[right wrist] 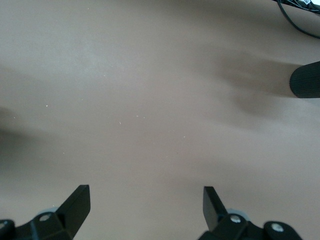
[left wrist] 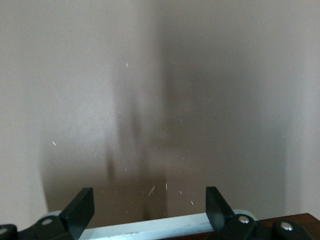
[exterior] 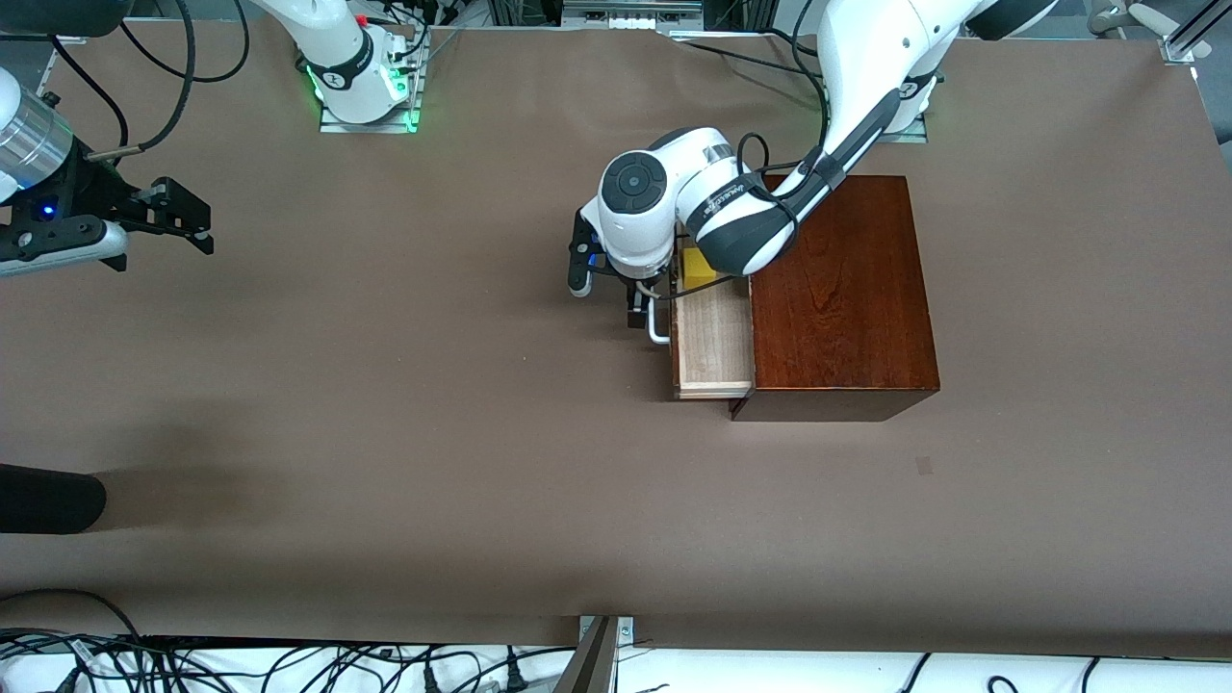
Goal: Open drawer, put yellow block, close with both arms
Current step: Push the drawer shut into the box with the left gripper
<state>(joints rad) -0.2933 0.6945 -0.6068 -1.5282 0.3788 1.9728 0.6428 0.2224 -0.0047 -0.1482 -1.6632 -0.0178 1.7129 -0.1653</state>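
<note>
The dark mahogany box (exterior: 839,289) stands toward the left arm's end of the table. Its drawer (exterior: 714,342) is pulled partly out, pale tray showing. The yellow block (exterior: 697,268) lies in the tray, partly hidden under the left arm. My left gripper (exterior: 637,310) is open at the white bar handle (exterior: 657,329). In the left wrist view the handle (left wrist: 150,226) runs between the wide-apart fingers of the left gripper (left wrist: 150,205), beside the dark drawer front (left wrist: 300,221). My right gripper (exterior: 197,227) is open and empty, held over bare table at the right arm's end; it also shows in the right wrist view (right wrist: 145,202).
A black rounded object (exterior: 48,500) lies at the table's edge at the right arm's end, nearer the front camera; it also shows in the right wrist view (right wrist: 306,80). Cables run along the near edge (exterior: 289,664). Brown tabletop (exterior: 433,433) spreads between the arms.
</note>
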